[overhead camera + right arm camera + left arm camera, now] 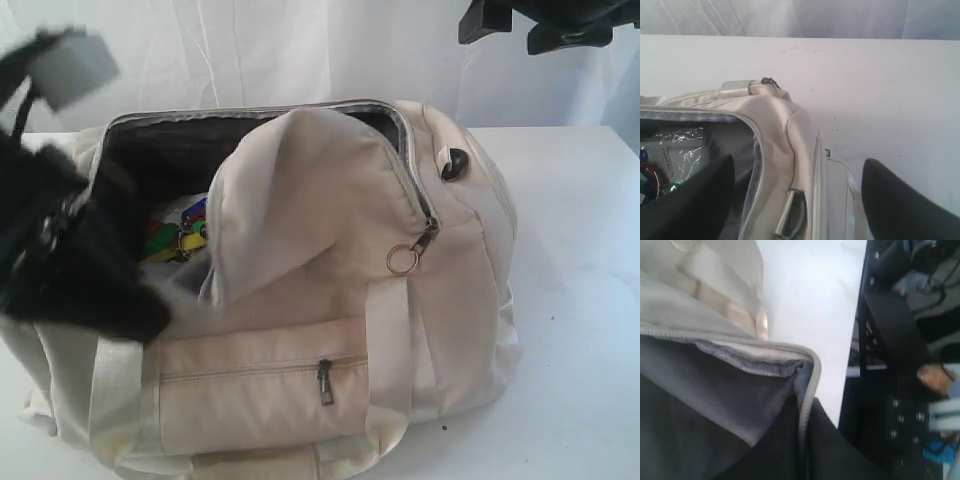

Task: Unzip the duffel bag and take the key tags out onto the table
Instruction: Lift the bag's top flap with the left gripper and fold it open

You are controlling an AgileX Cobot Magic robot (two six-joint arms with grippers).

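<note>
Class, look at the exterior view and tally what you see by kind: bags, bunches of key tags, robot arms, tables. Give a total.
Bags: 1, the bag
Bunches: 1, the key tags, in the bag
Arms: 2, left arm, right arm
Tables: 1, the table
Total: 5

No text, label, brand or number can be read on the duffel bag (300, 230) or table (580, 300).
</note>
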